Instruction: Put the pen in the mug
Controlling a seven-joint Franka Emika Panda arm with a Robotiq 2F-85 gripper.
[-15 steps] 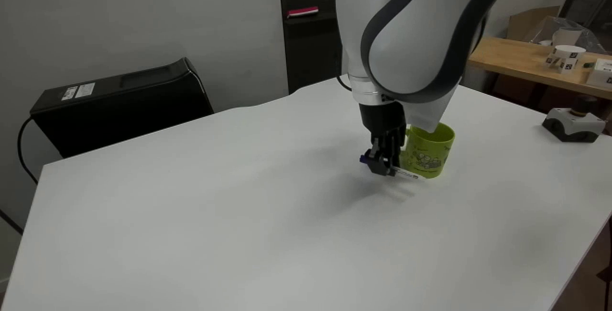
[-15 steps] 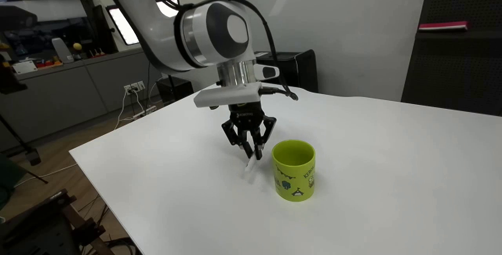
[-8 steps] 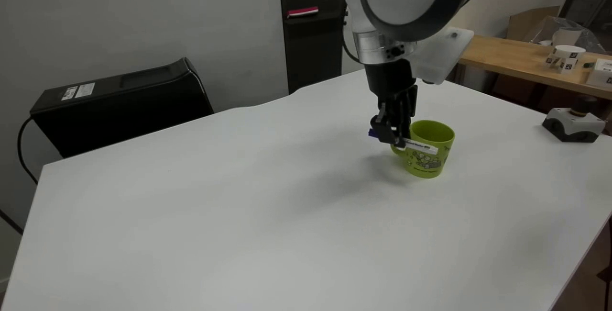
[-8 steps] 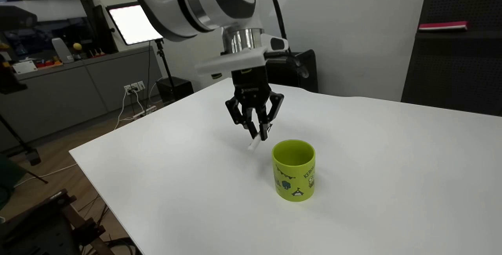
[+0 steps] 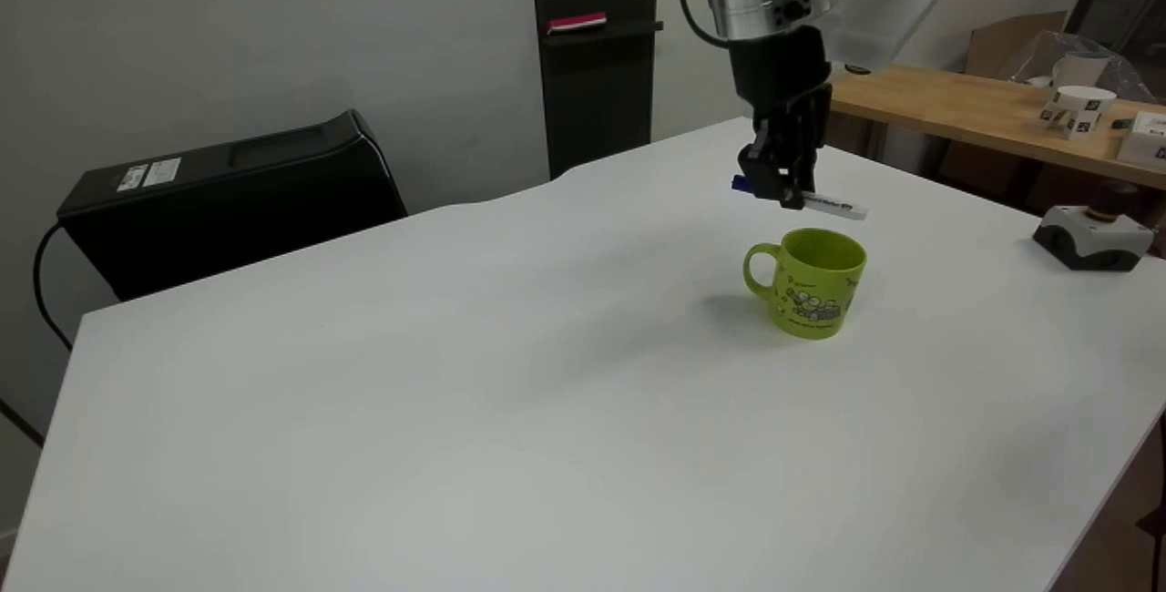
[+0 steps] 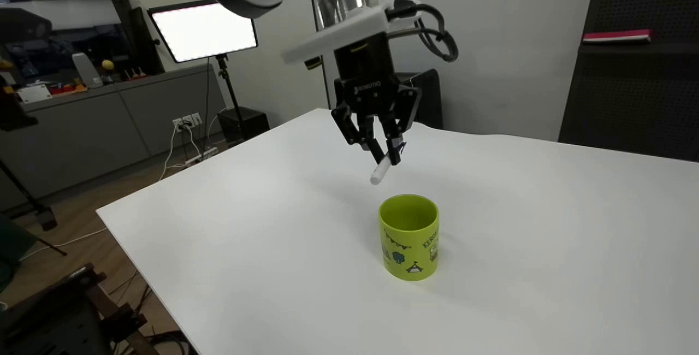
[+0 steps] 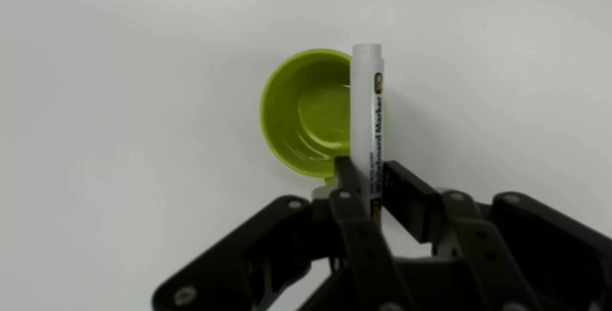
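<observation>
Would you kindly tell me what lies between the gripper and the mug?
Only the pen, held by the gripper and jutting out from it; from pen to mug, the gap is bare in both exterior views.

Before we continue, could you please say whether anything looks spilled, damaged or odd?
Nothing stands out: no spill or damage shows, the glossy lime-green mug stands upright, and the black gripper holds the slim white marker pen above the white table.
</observation>
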